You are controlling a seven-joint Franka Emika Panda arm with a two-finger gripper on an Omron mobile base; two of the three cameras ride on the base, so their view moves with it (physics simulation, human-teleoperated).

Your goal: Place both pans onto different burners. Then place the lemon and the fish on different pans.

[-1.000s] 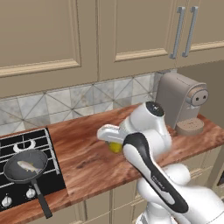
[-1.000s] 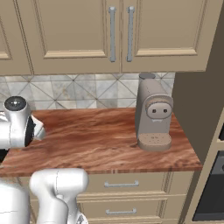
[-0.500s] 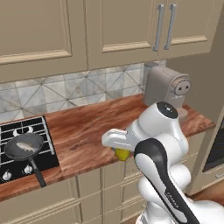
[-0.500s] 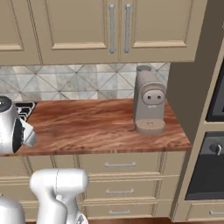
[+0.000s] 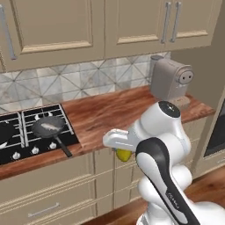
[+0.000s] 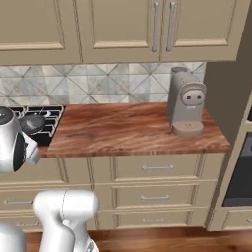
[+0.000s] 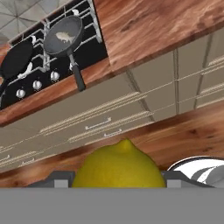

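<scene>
Because the whole picture has shifted across the last second, we read the change as the base driving and not as things moving. It has pulled back from the long reddish-brown wooden counter [image 5: 114,112], so the beige drawer fronts and the floor now come into the left base view. The square black hob [image 5: 27,154] with its wire grates sits further in from the left edge than before. The boxy grey coffee machine [image 5: 170,79] stands well apart from it at the counter's far end. Both pans already rest on the hob, on neighbouring burners. One is the round all-black frying pan [image 7: 16,59], which looks empty. Beside it is the round grey-lined frying pan [image 7: 72,27], whose thin black handle sticks out over the counter edge. The slender silvery fish [image 7: 62,36] lies inside the grey-lined pan. So we judge that only the fruit is left to place. The two-finger gripper [image 5: 122,151] has its fingers closed onto the small yellow-green lemon [image 7: 119,167], parted just by the fruit's width. It now hangs in front of the drawers, off the counter and well apart from the hob. We judge the carry is under way, and the black pan is the free one.
</scene>
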